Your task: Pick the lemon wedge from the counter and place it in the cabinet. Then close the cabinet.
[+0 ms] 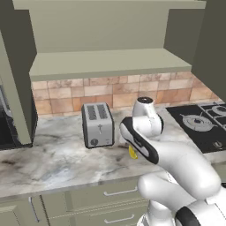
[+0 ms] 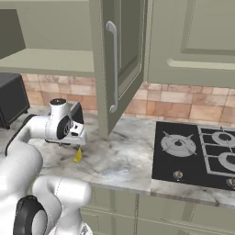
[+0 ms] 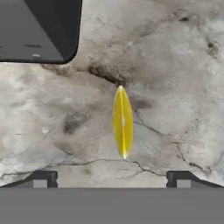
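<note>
**Lemon wedge lined up, nothing lifted yet**

The gripper (image 3: pixel 112 179) hangs right above the lemon wedge (image 3: pixel 122 121), and the fingers (image 3: pixel 43 178) stand spread wide, one tip on each side of the hand view, with the wedge centred between them and nothing in their hold. So by my reading we are at the very start: the pick is not made, the placing is not made, the closing is not made. All three parts are left.

The lemon wedge lies on the desk (image 1: pixel 53 159), just beside the toaster (image 1: pixel 98 124) and below the hand. Seen from above it is a slim, bright-yellow sliver, pointed at both ends, glossy, with a paler line down its ridge. From the right base view it reads as a small curved crescent. It looks thin and slippery, a narrow target for those wide fingers.

The desk is grey-white marbled stone with dark veins and a pale edge. The toaster is a boxy brushed-metal block with two slots on top. Above, the cabinet (image 1: pixel 110 64) stands open, a matte olive-green box with a plain flat shelf. Its panelled door (image 2: pixel 120 59) swings out over the desk, carrying a long vertical metal bar handle (image 2: pixel 112 66). To the right sits the black stovetop (image 2: pixel 197 153), glassy, with wiry grates. Behind runs a backsplash (image 1: pixel 110 95) of warm tan stone tiles.
</note>
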Robot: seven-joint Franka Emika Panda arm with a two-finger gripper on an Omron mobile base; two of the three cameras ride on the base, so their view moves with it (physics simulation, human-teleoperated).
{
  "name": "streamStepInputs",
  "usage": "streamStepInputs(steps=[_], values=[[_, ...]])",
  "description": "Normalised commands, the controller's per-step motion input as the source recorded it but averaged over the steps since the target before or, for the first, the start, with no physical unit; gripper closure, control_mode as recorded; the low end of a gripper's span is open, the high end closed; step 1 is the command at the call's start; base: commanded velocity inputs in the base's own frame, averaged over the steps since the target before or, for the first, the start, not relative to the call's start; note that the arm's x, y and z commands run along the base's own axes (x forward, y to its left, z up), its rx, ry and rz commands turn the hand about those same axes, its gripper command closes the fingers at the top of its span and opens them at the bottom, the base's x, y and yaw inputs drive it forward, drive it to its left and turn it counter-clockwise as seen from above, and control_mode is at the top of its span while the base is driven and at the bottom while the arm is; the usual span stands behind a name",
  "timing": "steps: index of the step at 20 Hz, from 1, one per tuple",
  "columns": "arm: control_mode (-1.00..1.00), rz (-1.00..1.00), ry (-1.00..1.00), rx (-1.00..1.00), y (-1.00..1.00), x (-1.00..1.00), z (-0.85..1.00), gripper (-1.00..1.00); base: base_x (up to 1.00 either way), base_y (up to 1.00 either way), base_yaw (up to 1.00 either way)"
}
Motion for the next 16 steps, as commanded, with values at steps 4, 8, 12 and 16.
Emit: streamStepInputs(steps=[4, 8, 12, 16], values=[[-1.0, 0.0, 0.04, 0.0, 0.0, 0.19, -0.51, -1.0, 0.0, 0.0, 0.0], [-1.0, 0.0, 0.03, 0.0, 0.0, 0.23, -0.46, -1.0, 0.0, 0.0, 0.0], [-1.0, 0.0, 0.02, 0.0, 0.0, 0.21, -0.47, -1.0, 0.0, 0.0, 0.0], [-1.0, 0.0, 0.03, 0.0, 0.0, 0.13, -0.41, -1.0, 0.0, 0.0, 0.0]])
